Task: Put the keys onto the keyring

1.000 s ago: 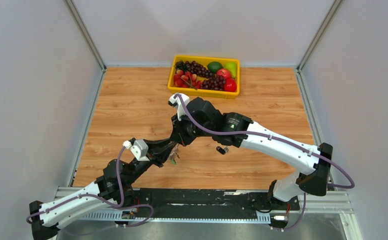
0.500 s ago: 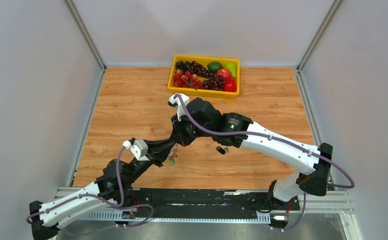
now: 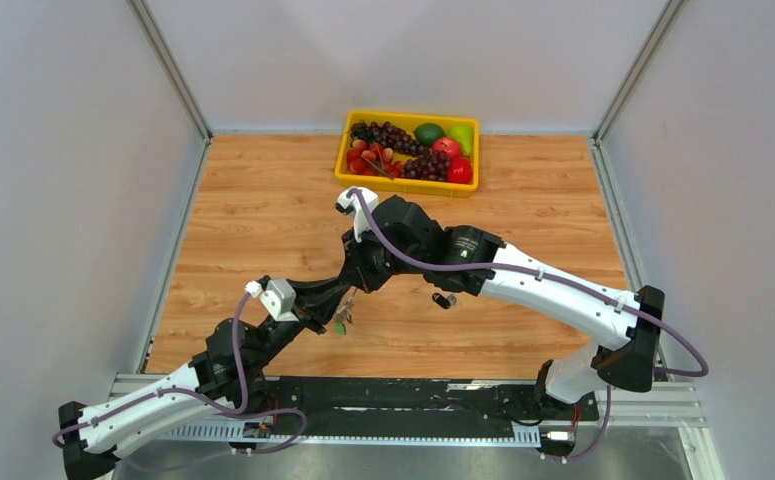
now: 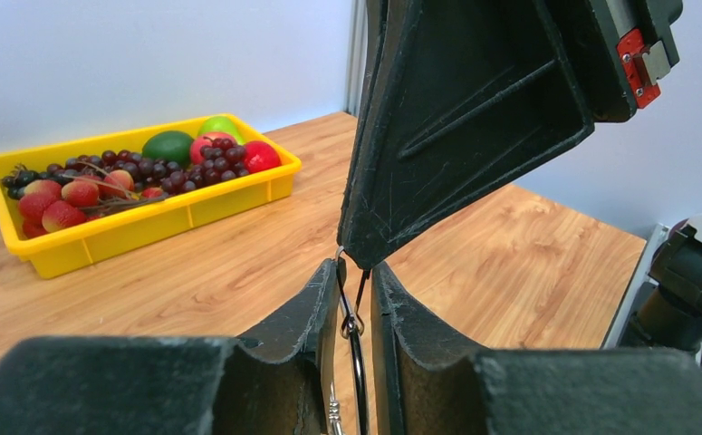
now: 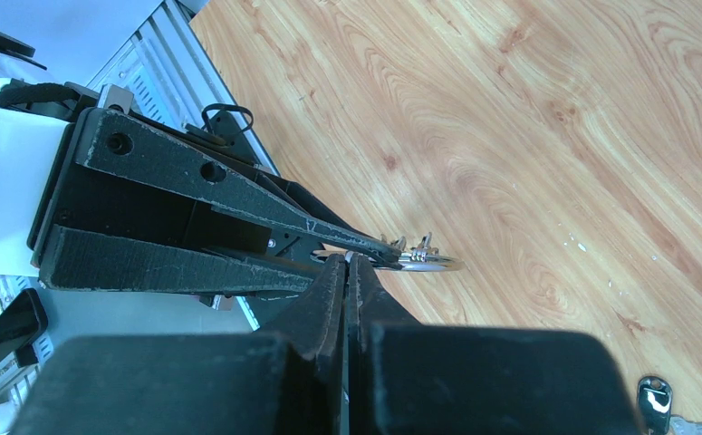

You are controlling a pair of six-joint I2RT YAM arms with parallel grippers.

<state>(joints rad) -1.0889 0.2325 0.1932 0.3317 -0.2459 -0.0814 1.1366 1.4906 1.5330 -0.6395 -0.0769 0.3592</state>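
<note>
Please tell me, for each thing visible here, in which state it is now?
left gripper: shut on the keyring, held above the table.
right gripper: shut, its tip at the keyring; whether it grips the keyring cannot be told.
green key: hanging below the left gripper.
black key: lying loose on the table.
yellow tray: filled with fruit.

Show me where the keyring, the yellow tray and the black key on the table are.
keyring (image 5: 431,264): right wrist view, its silver edge.
yellow tray (image 3: 403,186): top view, near wall.
black key (image 3: 443,299): top view, its head.
</note>
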